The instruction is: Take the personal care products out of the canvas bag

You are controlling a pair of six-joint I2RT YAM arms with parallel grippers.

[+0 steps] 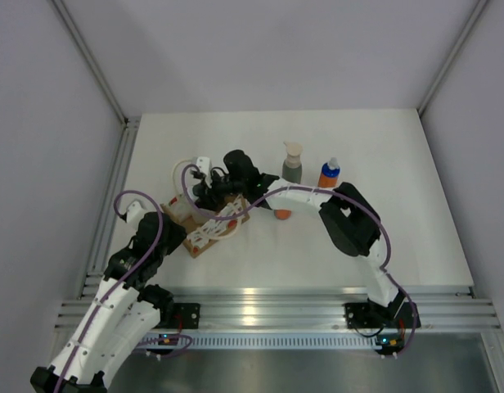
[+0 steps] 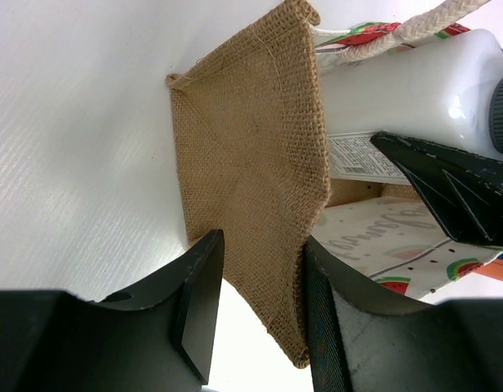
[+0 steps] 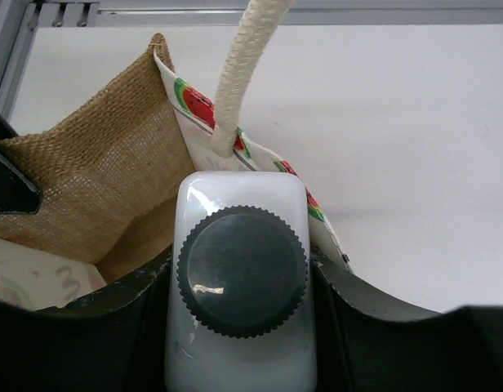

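Observation:
The canvas bag (image 1: 211, 232) lies at the table's left, with burlap sides (image 2: 251, 147) and a watermelon-print panel. My right gripper (image 3: 242, 286) is at the bag's mouth (image 1: 209, 192), shut on the white bottle (image 3: 239, 204) just below its dark cap (image 3: 242, 269). The bottle's body sticks out of the bag (image 2: 407, 90). My left gripper (image 2: 260, 310) is open, and its jaws straddle the bag's burlap side, which touches only the right-hand finger. The grey pump bottle (image 1: 292, 164) and an orange bottle (image 1: 329, 173) stand on the table. A second orange one (image 1: 281, 214) shows partly under my right arm.
A cream rope handle (image 3: 239, 73) rises just behind the white bottle. An aluminium rail (image 1: 113, 188) runs along the table's left edge, close to the bag. My right forearm (image 1: 297, 196) spans the table's middle.

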